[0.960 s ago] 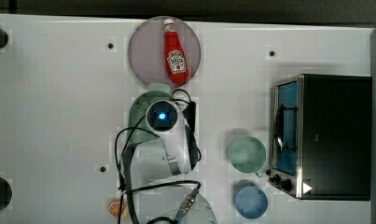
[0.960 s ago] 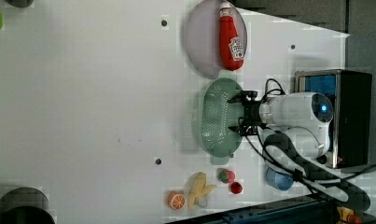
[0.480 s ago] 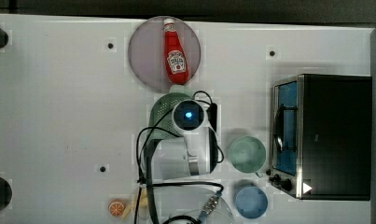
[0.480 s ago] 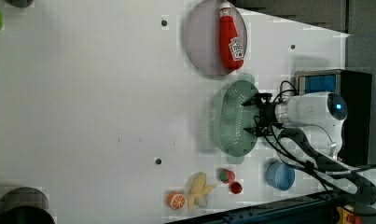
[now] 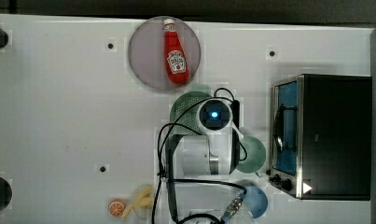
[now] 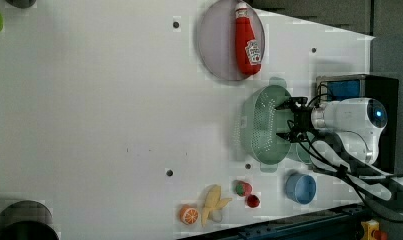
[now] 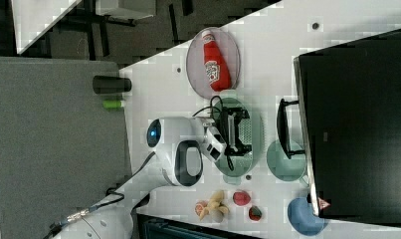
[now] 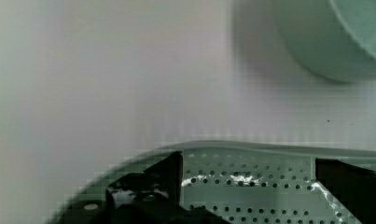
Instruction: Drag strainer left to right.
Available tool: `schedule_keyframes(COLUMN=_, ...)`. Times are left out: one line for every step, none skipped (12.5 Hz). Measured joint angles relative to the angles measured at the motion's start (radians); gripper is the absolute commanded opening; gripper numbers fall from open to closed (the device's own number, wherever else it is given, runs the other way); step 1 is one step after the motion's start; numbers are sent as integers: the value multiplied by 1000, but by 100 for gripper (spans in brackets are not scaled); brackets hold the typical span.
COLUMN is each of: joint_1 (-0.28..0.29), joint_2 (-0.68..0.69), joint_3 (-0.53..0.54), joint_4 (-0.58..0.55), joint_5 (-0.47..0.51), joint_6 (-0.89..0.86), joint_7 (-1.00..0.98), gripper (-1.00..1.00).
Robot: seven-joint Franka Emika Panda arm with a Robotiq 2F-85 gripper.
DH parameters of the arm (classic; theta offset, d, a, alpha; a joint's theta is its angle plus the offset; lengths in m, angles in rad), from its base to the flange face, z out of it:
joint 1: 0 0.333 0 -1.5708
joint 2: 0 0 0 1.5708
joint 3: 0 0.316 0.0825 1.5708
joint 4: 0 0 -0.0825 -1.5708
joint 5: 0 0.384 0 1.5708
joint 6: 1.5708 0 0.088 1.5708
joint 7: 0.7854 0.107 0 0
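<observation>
The strainer [image 6: 258,131] is a pale green holed bowl with tab handles, sitting on the white table between the ketchup plate and the toaster oven. In the top view the arm's wrist covers most of the strainer [image 5: 184,111]. My gripper [image 6: 284,121] reaches down into the bowl on the side toward the oven. The wrist view has my gripper [image 8: 248,175] open, its dark fingers [image 8: 157,177] spread wide inside the holed wall [image 8: 269,205], nothing clamped between them. From the right view, the gripper [image 7: 238,131] stands over the strainer [image 7: 253,130].
A grey plate [image 5: 143,56] carries a red ketchup bottle [image 5: 175,53]. A toaster oven [image 5: 335,135] stands at the top view's right. A smooth mint bowl [image 5: 256,156] and a blue bowl [image 5: 259,200] sit next to it. Toy fruit [image 6: 209,205] lies near the table's edge.
The arm and the strainer have slid together toward the top view's right, closer to the oven and the mint bowl. The fingers have stayed spread.
</observation>
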Motion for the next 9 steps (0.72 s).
schedule_keyframes(joint_1=5, joint_2=2, joint_3=-15, joint_4=0, joint_5=1, joint_6=-1, joint_7=-6, gripper=100)
schedule_keyframes(joint_1=8, joint_2=2, joint_3=-27, joint_4=-6, joint_5=-6, joint_6=-11, joint_7=-20, gripper=100)
schedule_keyframes(joint_1=6, joint_2=-1, joint_3=-34, joint_4=-20, joint_5=-14, joint_6=-12, joint_7=-30, gripper=100)
schedule_keyframes(joint_1=2, joint_2=-1, joint_3=-36, joint_4=-29, joint_5=-30, joint_6=-7, joint_7=-55, gripper=100)
schedule_keyframes(joint_1=5, joint_2=3, joint_3=-42, joint_4=-35, joint_5=-35, joint_6=1, joint_7=-85, gripper=100)
schedule_keyframes(joint_1=8, joint_2=6, joint_3=-47, joint_4=-33, joint_5=-37, joint_6=-2, joint_7=-107, gripper=100)
schedule_keyframes(joint_1=10, joint_2=7, joint_3=-50, joint_4=-35, joint_5=-36, joint_6=-1, joint_7=-118, gripper=100)
schedule_keyframes(joint_1=14, joint_2=6, joint_3=-61, joint_4=-35, joint_5=-40, joint_6=-1, joint_7=-123, gripper=100)
schedule_keyframes(joint_1=12, joint_2=2, joint_3=-69, joint_4=-35, joint_5=-42, joint_6=0, joint_7=-137, gripper=100)
